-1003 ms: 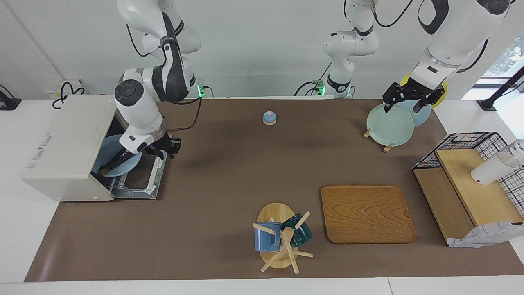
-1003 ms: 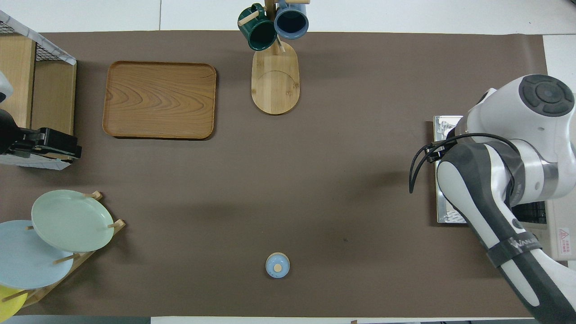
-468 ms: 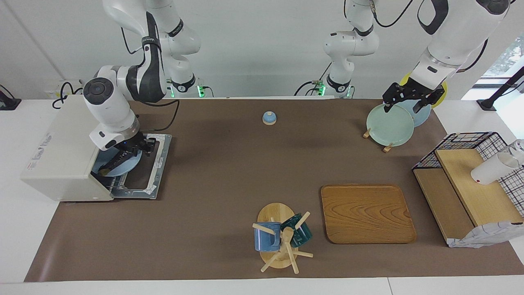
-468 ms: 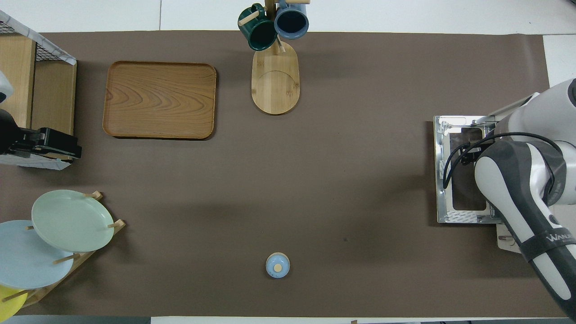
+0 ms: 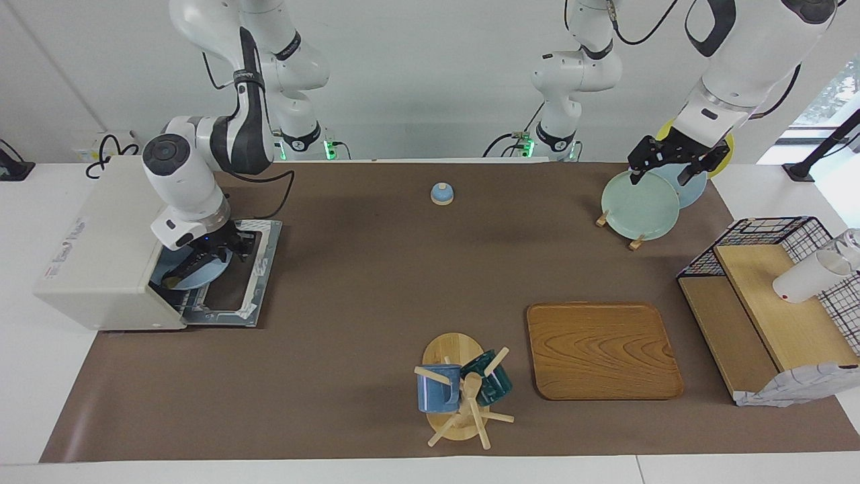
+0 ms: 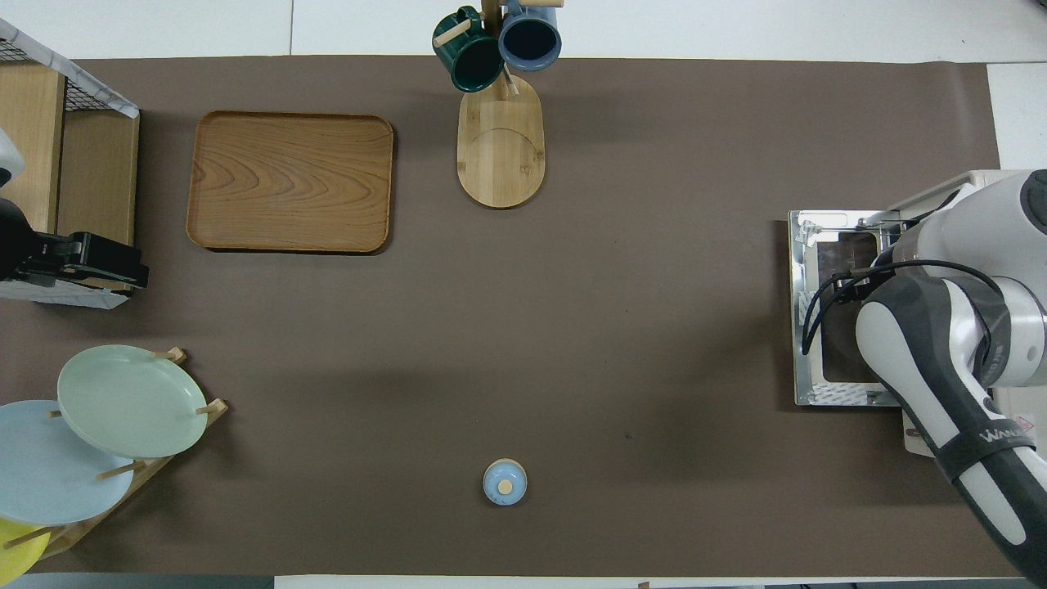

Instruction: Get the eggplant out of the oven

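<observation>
The oven (image 5: 101, 249) stood open at the right arm's end of the table, the eggplant (image 5: 190, 264) lying on a blue plate (image 5: 195, 272) inside. The right gripper (image 5: 211, 250) reached into the mouth over it; its grip could not be told. The left gripper (image 5: 665, 161) waited, spread wide, beside the plate rack (image 5: 635, 202)

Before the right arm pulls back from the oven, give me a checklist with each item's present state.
1. Oven door down flat: ok.
2. Right gripper at the oven mouth, over the blue plate: ok.
3. Eggplant lying on that plate, inside: ok.
4. Right gripper's grip on the eggplant: cannot tell.
5. Left gripper open, waiting beside the plate rack: ok.
6. Wooden tray bare: ok.
</observation>
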